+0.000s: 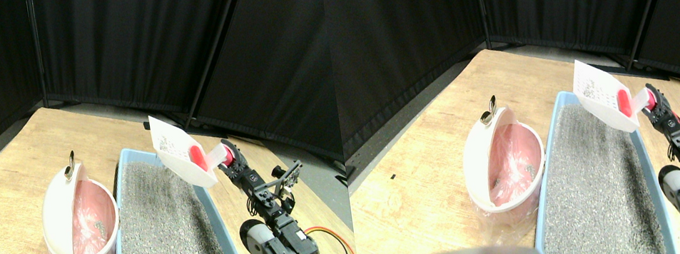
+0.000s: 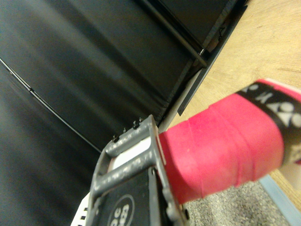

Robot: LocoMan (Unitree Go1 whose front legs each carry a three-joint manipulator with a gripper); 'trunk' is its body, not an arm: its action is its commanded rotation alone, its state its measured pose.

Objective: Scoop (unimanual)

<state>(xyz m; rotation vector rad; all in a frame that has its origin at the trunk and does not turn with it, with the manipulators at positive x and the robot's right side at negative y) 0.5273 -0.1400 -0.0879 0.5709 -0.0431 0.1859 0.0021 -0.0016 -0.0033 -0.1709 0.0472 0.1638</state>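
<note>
A white scoop [image 1: 174, 152] with a red wrapped handle [image 1: 198, 156] hangs tilted in the air over the far right corner of the blue litter tray [image 1: 118, 199]. A few dark grains cling to its blade. My right gripper [image 1: 228, 158] is shut on the handle, reaching in from the tray's right side. Grey litter [image 1: 162, 222] fills the tray. In the wrist view the red handle [image 2: 221, 146] runs across the middle beside the dark jaw, with litter [image 2: 235, 212] and the tray rim [image 2: 282, 202] below it.
A white bin [image 1: 59, 207] with a pink liner [image 1: 90, 221] stands against the tray's left side, a metal clip [image 1: 70, 165] on its far rim. An orange cable [image 1: 334, 243] loops on the wooden floor at right. Black curtains wall the back.
</note>
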